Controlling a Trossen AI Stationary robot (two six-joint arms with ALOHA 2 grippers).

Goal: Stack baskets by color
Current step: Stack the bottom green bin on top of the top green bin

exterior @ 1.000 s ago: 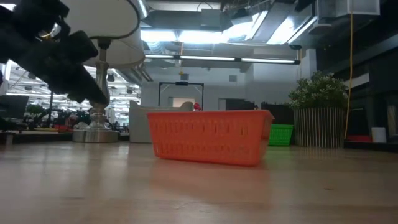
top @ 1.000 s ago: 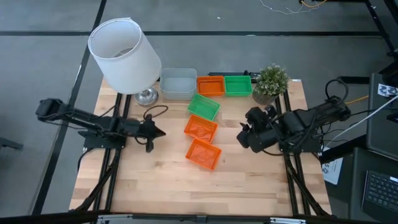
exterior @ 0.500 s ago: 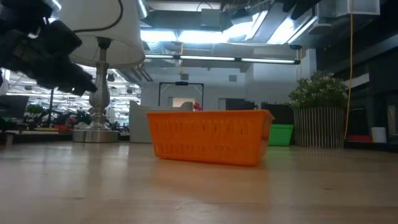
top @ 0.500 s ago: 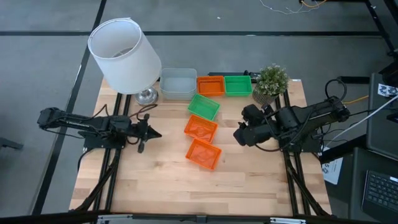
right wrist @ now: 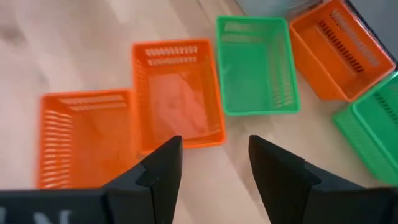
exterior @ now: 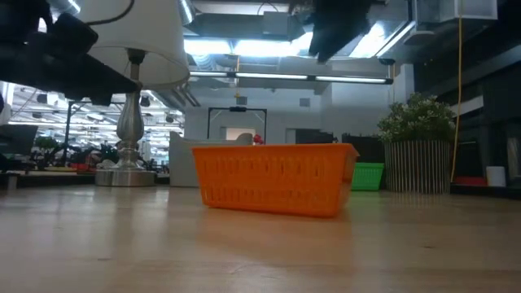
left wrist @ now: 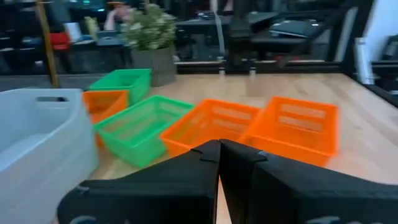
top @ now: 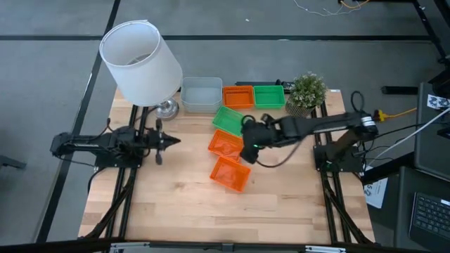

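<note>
Wooden table top (top: pixel 176 204), light butcher-block boards, set on a dark metal frame; table lamp with large white shade (top: pixel 140 63), tilted in the high view, standing at the far left corner; its polished metal base (top: pixel 166 108) just under the shade's edge, seen in the low view as a turned silver stem and foot (exterior: pixel 126 159); small potted plant (top: pixel 306 93), leafy green, in a ribbed dark pot, at the far right corner; grey floor (top: pixel 281 17) around the table; keyboard (top: pixel 430 218) at the right edge; ceiling strip lights (exterior: pixel 269 77) in the room behind.
</note>
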